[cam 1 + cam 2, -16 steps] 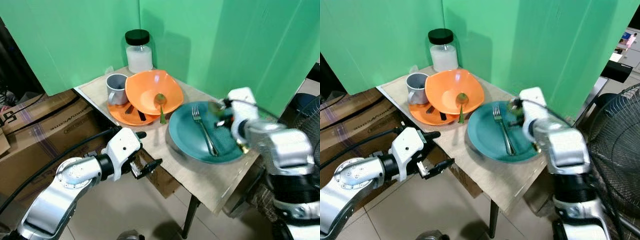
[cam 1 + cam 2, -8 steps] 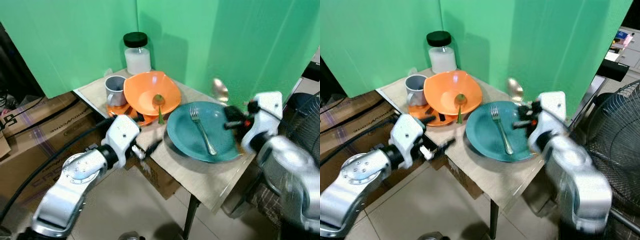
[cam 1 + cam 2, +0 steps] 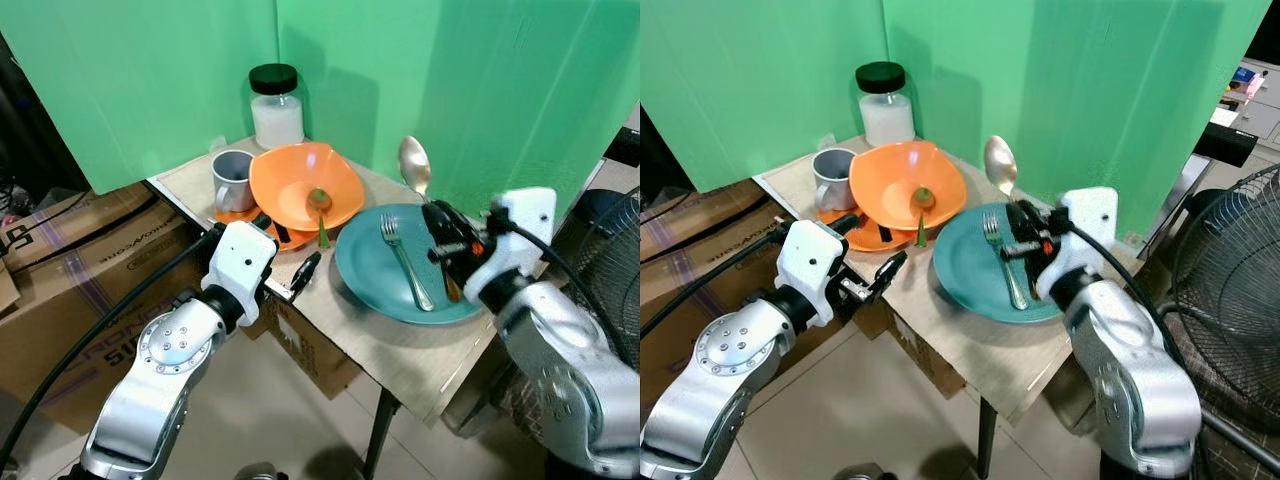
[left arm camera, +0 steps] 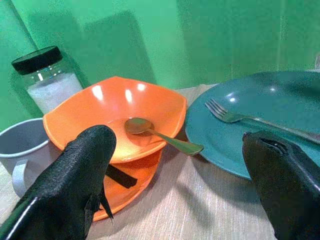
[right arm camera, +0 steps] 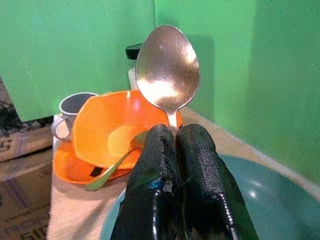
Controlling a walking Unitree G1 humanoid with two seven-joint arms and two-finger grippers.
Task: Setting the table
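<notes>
One shiny silver spoon (image 5: 167, 70) stands bowl-up.

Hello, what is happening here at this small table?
A humanoid robot is setting the table. Its right gripper is shut on a large metal spoon, held upright above the teal plate, where a fork already lies. The left gripper is open at the near edge of the table, beside the orange bowl, which holds a small spoon and sits on an orange plate. A grey mug and a jar stand behind.
</notes>
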